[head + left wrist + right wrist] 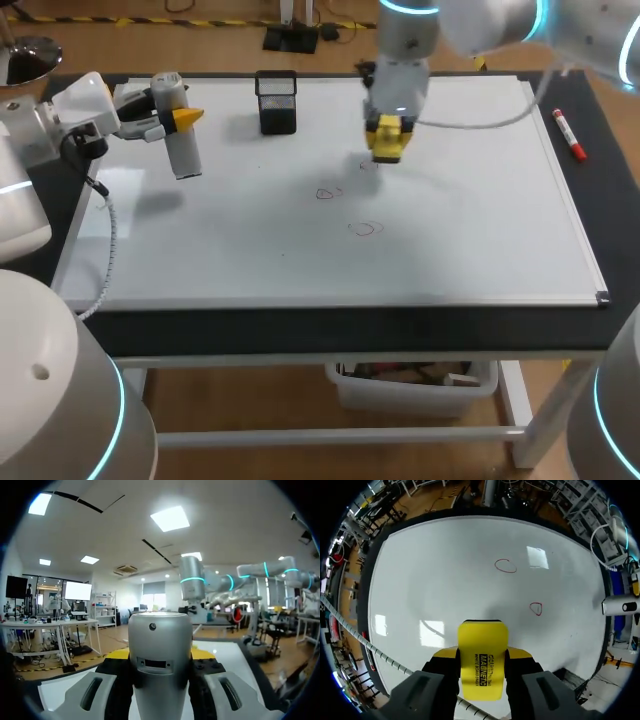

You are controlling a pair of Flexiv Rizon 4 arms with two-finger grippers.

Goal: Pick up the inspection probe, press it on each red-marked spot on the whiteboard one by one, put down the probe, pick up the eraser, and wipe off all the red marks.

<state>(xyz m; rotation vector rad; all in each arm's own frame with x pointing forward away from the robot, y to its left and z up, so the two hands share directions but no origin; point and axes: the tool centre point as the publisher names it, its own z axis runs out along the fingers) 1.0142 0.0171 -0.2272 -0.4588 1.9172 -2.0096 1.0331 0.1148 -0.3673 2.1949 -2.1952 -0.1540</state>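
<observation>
Whiteboard (450,230) shows thin, roughly drawn red loops (327,193)

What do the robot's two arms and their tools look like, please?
Both the left arm and right arm are smooth, rounded silver-white tubes with glowing cyan rings. The left tool and right tool have grey fingers, black padding and yellow tips. A ribbed pale cable runs by the left arm, a smooth cable by the right.

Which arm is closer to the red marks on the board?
Right. The right gripper, holding the eraser, is just beyond the red marks. The left gripper, holding the probe, is far off near the left edge of the board.
</observation>
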